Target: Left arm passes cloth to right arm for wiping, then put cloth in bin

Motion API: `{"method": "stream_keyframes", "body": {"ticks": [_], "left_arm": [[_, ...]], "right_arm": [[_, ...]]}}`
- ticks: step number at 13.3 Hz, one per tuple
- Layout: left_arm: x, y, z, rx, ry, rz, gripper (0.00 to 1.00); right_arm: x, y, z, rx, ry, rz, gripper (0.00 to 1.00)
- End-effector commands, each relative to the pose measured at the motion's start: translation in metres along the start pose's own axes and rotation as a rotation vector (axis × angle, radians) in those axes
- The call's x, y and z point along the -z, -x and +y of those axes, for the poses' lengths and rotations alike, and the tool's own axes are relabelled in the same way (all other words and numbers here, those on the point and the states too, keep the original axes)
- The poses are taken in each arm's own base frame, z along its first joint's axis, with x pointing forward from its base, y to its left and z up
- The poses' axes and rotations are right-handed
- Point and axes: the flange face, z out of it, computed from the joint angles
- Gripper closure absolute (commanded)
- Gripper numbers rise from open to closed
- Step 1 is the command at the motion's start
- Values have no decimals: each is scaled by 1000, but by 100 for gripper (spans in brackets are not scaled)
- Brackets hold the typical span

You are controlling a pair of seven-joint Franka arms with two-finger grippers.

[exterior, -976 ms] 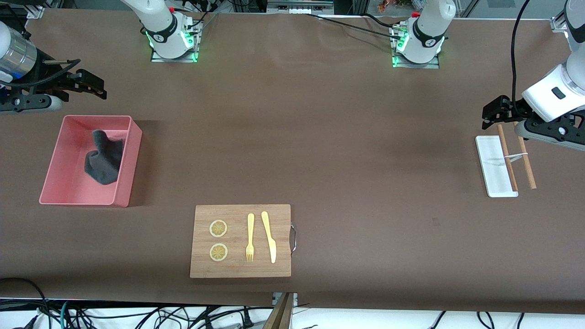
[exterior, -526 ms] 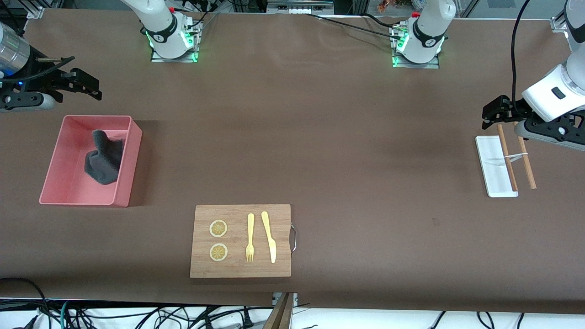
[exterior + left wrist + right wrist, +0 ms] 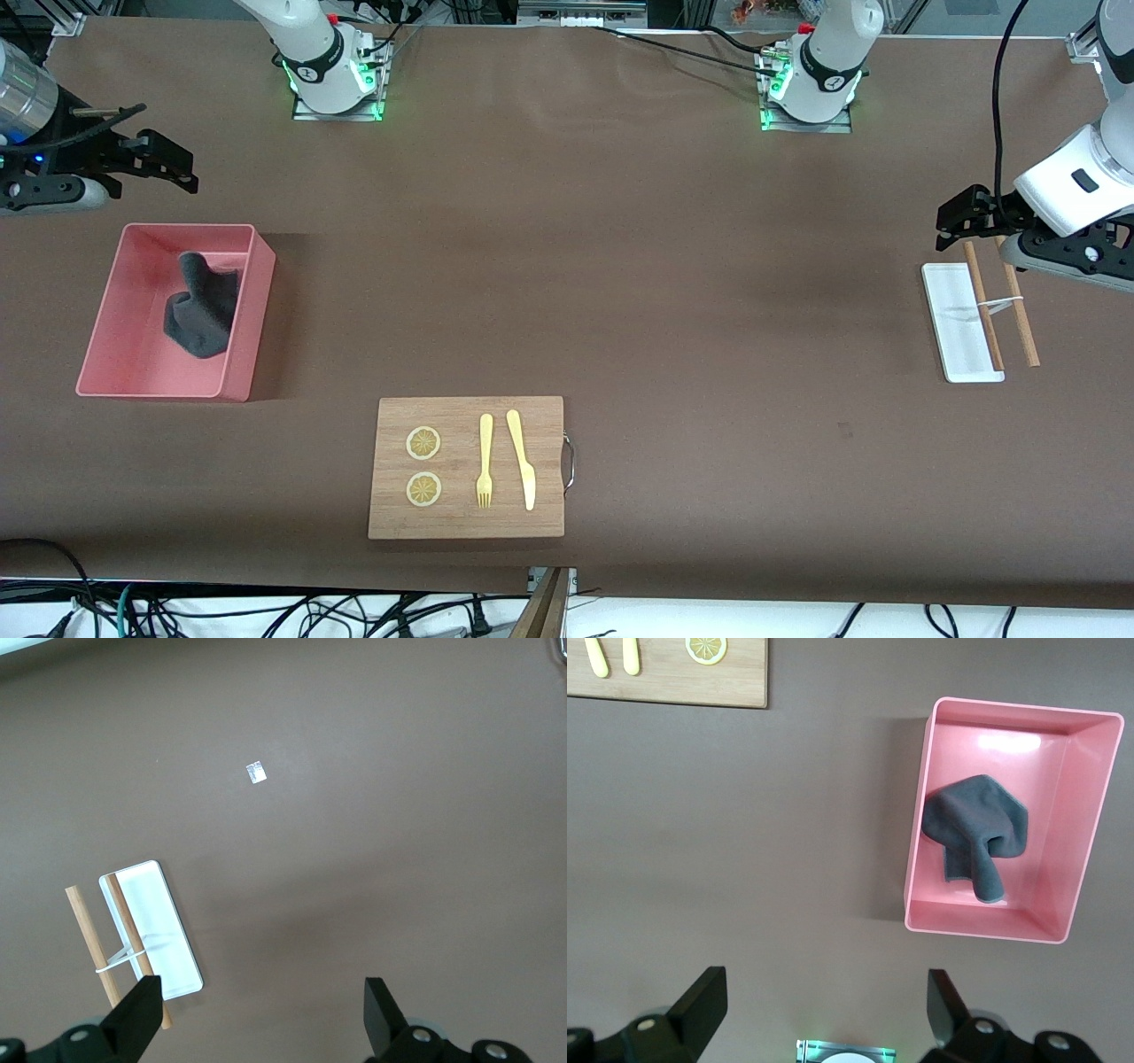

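Charcoal cloth lies crumpled and limp in the pink bin, a low-walled rectangular plastic tub at the right arm's end of the brown bench. Right end effector hovers over bare bench just beside the bin, fingers apart, empty. Left end effector hangs over the flat white tray at the left arm's end, fingers apart, empty. Two thin wooden sticks, banded together, rest on the tray's edge. Wooden board, nearer the front camera, carries two lemon slices, a yellow fork and a knife.
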Motion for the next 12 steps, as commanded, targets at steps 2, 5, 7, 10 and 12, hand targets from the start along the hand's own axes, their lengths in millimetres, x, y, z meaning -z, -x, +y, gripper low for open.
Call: {"method": "stream_keyframes", "body": {"ticks": [2, 5, 7, 10, 12], "left_arm": [[5, -2, -3, -22, -13, -8, 0], [5, -2, -3, -22, -13, -8, 0], [5, -2, -3, -22, -13, -8, 0], [5, -2, -3, -22, -13, -8, 0], [5, -2, -3, -22, -13, -8, 0]], "right_arm": [[-2, -3, 0, 8, 13, -3, 0], [-7, -5, 2, 6, 14, -9, 0], [-11, -7, 3, 5, 14, -16, 0], [-11, -7, 6, 0, 15, -16, 0], [-15, -7, 6, 0, 15, -20, 0]]}}
